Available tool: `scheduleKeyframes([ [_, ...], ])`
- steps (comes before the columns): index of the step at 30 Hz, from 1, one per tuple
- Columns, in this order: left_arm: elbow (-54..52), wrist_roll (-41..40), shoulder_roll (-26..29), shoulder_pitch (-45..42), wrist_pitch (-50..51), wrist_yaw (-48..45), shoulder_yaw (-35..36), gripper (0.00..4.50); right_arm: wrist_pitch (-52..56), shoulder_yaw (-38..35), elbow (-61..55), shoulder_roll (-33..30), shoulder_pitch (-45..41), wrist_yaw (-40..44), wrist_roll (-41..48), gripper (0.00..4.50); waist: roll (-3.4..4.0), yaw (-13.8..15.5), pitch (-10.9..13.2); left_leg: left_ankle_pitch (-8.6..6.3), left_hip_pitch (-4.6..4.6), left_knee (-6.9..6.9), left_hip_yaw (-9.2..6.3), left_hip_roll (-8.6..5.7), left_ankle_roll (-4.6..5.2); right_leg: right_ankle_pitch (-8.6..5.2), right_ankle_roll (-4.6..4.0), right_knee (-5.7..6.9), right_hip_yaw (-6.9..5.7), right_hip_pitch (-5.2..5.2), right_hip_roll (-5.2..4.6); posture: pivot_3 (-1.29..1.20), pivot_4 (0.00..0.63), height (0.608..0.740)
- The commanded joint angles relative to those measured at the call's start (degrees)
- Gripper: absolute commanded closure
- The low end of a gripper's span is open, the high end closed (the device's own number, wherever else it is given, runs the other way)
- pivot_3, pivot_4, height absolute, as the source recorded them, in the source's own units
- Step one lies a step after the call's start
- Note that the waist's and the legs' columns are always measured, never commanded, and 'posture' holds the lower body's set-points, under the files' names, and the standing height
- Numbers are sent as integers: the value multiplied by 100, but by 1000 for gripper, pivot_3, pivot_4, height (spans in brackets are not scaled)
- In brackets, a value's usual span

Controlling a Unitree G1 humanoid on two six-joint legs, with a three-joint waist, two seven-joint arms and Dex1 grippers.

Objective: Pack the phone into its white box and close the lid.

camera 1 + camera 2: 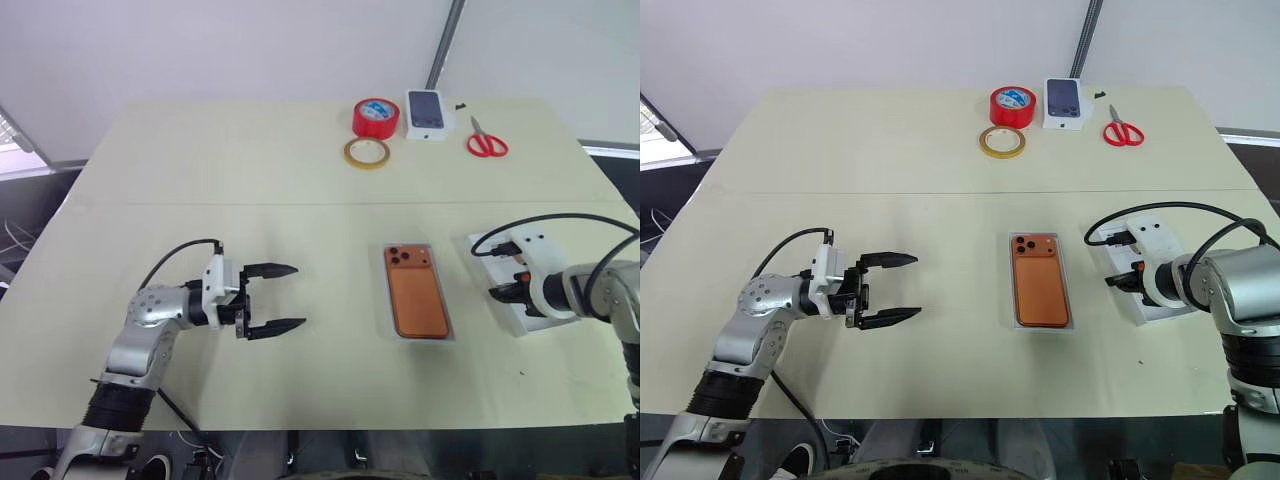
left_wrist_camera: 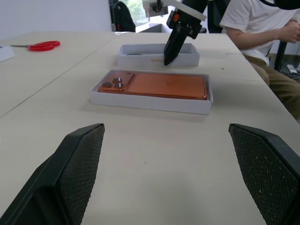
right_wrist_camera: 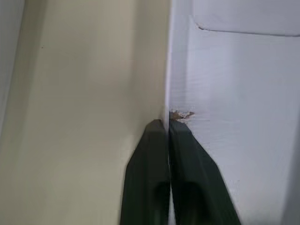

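Phone [image 1: 417, 301] lies in the white box [image 1: 448, 335]; right gripper [image 2: 169, 58] pinches the wall of the lid [image 2: 187, 59].

The copper-orange phone is the landmark: it lies flat, back up, inside the shallow white box near the middle of the table [image 1: 200, 180], with its camera lenses at the far end. Just to the right of the phone stands the lid, hollow side up, apart from the box. The right gripper comes down on the lid's wall that faces the phone, and its two black fingers are pressed together on this thin wall. Well to the left of the phone, the left gripper [image 1: 282, 298] hangs above the table, pointing toward the phone, its fingers spread wide and holding nothing. Far behind the phone are a red tape roll [image 1: 376, 118], a tan tape ring [image 1: 367, 153], a small white box with a phone picture [image 1: 426, 115] and red scissors [image 1: 487, 142].
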Motion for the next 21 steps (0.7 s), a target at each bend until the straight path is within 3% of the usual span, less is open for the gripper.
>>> scheduleKeyframes([
  [1, -115, 17, 33, -44, -48, 59, 16, 0, 37, -150, 106, 93, -13, -153, -35, 4479, -1, 1, -1, 0, 0, 0, 0, 0, 0, 0, 0, 0, 0, 1, 0, 0, 150, 740],
  [6, -99, -3, 40, -66, 23, 104, 28, 0, 37, -837, 210, 451, -9, 24, 555, 4479, -3, -23, -2, 0, 2, 2, 0, 0, 0, 0, 0, -1, 0, 4, 0, 0, 150, 740],
  [12, 9, 27, 30, -201, 65, 155, 21, 0, 37, -1247, 250, 706, -231, -217, 541, 4479, -1, -100, -1, 0, 2, 0, 0, 0, 1, 0, 1, 1, 0, 2, 0, 0, 150, 740],
  [17, 97, -7, 30, -314, 162, 191, 48, 0, 37, -2019, 376, 1458, -919, -480, 783, 4479, 8, -122, 4, 0, 2, -1, 1, 0, 0, 1, 1, 8, 0, -3, 1, 0, 150, 740],
  [21, 111, -7, 54, -331, 187, 208, 73, 0, 37, -3143, 253, 2546, -1649, -783, 1157, 4479, 10, -111, 4, 0, -2, -6, 2, 0, 0, 1, 1, 12, 0, -11, 2, 0, 150, 740],
])
